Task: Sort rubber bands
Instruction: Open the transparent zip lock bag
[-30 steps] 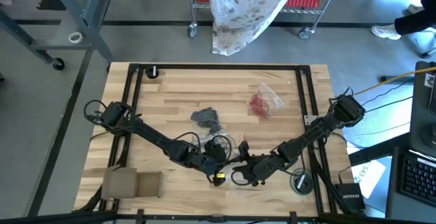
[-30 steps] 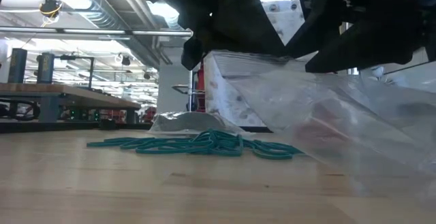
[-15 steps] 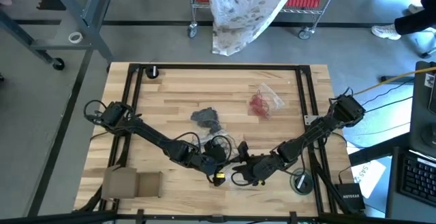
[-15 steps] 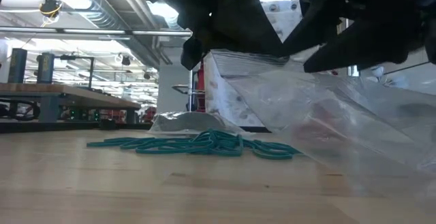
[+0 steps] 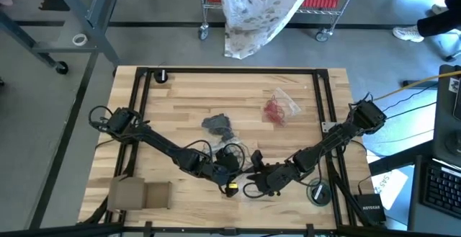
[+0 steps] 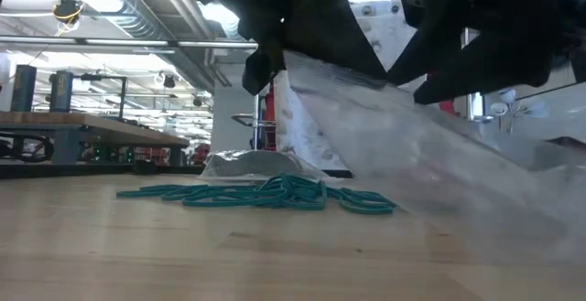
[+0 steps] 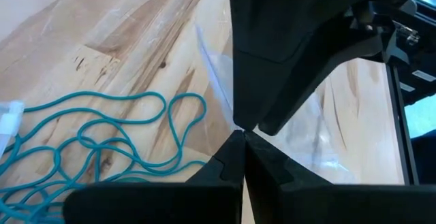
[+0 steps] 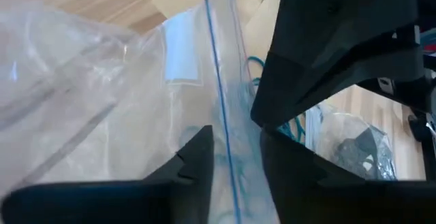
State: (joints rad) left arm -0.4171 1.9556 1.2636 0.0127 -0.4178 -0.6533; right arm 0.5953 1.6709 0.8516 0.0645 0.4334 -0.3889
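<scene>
The two arms are met low over the near middle of the table [image 5: 180, 93]; the left gripper [image 7: 240, 137] is seen with its fingers pressed together on the edge of a clear plastic bag [image 6: 430, 159], while the right gripper [image 8: 235, 157] has the bag's zip edge, marked by a thin blue line, lying in the narrow gap between its fingers; whether that edge is truly pinched there cannot be told.

The teal rubber bands [image 6: 265, 194] are spread in a loose, flat tangle on the wood, just beside the bag's lower edge and apart from both grippers; in the left wrist view the same teal loops [image 7: 102, 149] are seen close beside the left fingers, so the left arm is judged the nearer of the two. The tangle is stretched out along the table, with its long axis running roughly level across the low view; the bag slopes down from the grippers toward it.

Well apart, toward the far side, a bag of dark bands [image 5: 217, 125] and a bag of red bands [image 5: 276, 109] are lying; these are taken as colours already sorted.

The coming move is judged to turn on the bag's mouth being opened toward the teal tangle.
</scene>
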